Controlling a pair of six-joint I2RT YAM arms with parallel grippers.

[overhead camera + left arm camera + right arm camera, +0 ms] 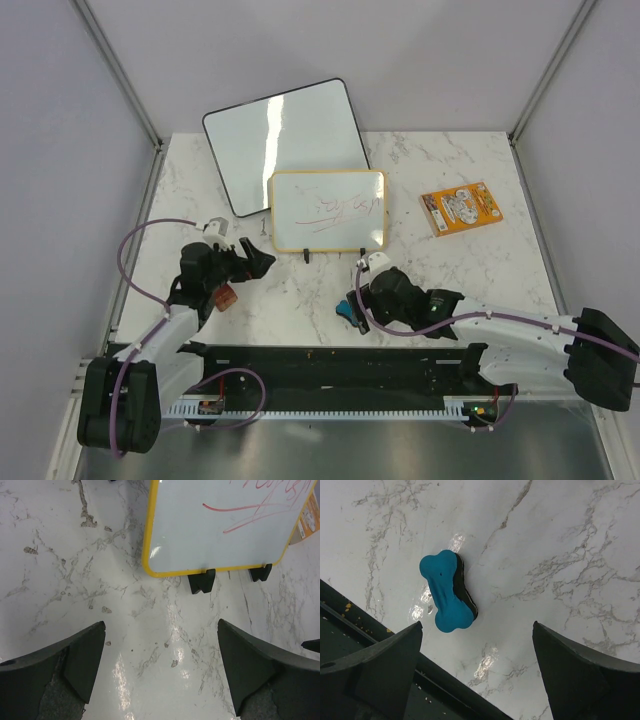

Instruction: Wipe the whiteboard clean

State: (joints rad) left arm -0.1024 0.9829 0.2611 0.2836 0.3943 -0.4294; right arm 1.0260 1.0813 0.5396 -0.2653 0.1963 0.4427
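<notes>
Tabletop (480, 270): white marble pattern, walled on three sides, with both arms mounted on a black rail at the near edge.

Large black-framed board (285, 140): propped at the back of the table, its surface blank.

Whiteboard (327, 210): the smaller, yellow-framed one, standing just in front of the large board and overlapping its lower right corner in the overhead view. It rests on two small black feet (201, 580) near the middle of the table. Red scribbles cross its face (nothing legible).

Left gripper (160, 630): fingers spread wide, nothing between them but bare marble. It points at the whiteboard's lower left corner, near it but apart.

Right gripper (477, 635): fingers likewise spread wide and holding nothing. It hangs over the near part of the table, close to the rail.

Orange packet (460, 208): lying flat to the right of the whiteboard, well clear of both arms.

Eraser (447, 592): blue, bone-shaped, with a dark layer along one side. It lies on the marble ahead of the right gripper, nearer one finger than the other, and touches neither.
</notes>
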